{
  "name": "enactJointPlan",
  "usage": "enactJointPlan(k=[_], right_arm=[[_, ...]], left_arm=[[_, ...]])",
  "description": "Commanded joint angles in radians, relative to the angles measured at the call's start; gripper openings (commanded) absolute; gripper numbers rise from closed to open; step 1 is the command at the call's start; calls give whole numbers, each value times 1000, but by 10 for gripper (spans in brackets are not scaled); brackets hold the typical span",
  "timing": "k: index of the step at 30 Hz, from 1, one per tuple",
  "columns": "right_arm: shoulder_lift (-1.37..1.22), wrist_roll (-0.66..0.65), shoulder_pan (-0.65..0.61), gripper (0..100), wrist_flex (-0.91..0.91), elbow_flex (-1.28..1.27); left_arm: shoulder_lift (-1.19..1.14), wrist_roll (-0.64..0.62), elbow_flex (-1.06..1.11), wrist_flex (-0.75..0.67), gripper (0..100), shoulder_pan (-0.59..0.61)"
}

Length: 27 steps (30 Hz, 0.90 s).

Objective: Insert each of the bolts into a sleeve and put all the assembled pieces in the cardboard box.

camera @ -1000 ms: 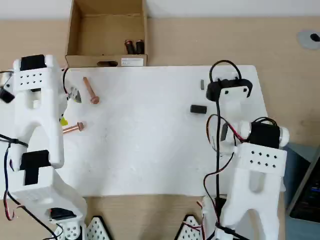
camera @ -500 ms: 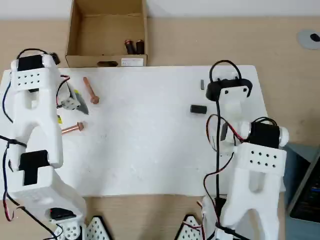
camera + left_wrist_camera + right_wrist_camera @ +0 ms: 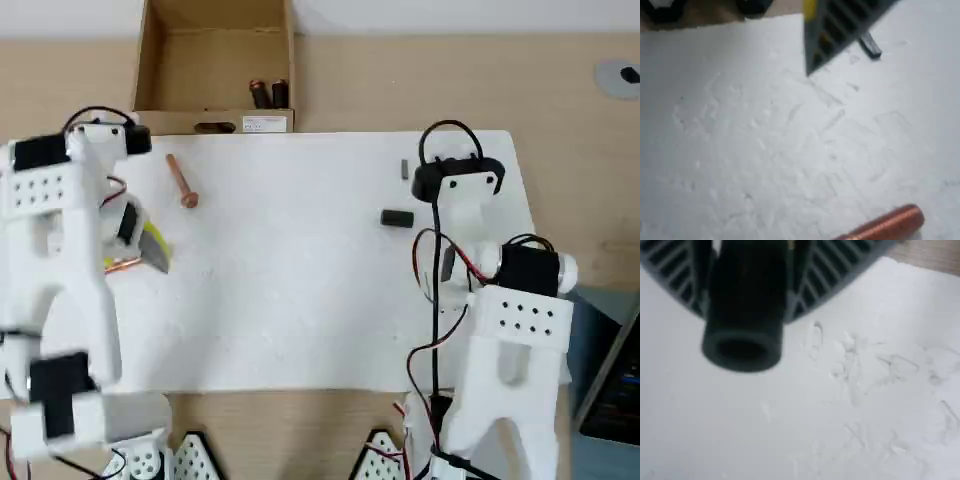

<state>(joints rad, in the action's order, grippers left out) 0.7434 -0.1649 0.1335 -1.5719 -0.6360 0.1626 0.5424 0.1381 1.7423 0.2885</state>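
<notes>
Two copper bolts lie loose on the left part of the white mat [image 3: 300, 290] that covers the table [image 3: 420, 80]. The far bolt [image 3: 182, 181] rests alone, near the cardboard box [image 3: 141, 70], its head toward the near side. The near bolt [image 3: 122, 264] lies flat, mostly hidden under the left gripper [image 3: 141, 240], with only a short copper length showing beside the yellow-marked tip. In the left wrist view the same bolt [image 3: 885, 225] lies on the mat, apart from the dark ribbed gripper part above it and not touching it. I cannot tell whether the left jaws are spread or pressed together.

On the right side of the mat the right gripper [image 3: 747, 270] pinches a black sleeve [image 3: 742, 335] between its ribbed jaws. The sleeve's open bore faces the wrist camera, and it hangs above the mat. From above, this gripper [image 3: 447, 263] sits just in front of its arm, near the right edge of the mat.

A loose sleeve [image 3: 397, 218], also black, lies flat on the mat a little farther away and to the left of the right gripper. A small grey piece [image 3: 405, 169] lies farther still.

The cardboard box stands open at the far left edge of the mat. Inside it, two assembled pieces [image 3: 268, 93] lie side by side against its near wall, toward the right corner.
</notes>
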Motion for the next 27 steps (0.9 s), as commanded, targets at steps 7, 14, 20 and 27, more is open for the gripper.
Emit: enactJointPlan(k=[7,14,20,27], right_arm=[[25,0,7,10,17,1],[25,-2,7,10,17,1],[21,-3,7,10,17,-1],[25,0,7,10,52,-31]], left_arm=[[331,89,146,12,271,12],[332,219,253,9,271,-15],[331,261,265,-75,271,-14],[295,368,267,-163,271,-18]])
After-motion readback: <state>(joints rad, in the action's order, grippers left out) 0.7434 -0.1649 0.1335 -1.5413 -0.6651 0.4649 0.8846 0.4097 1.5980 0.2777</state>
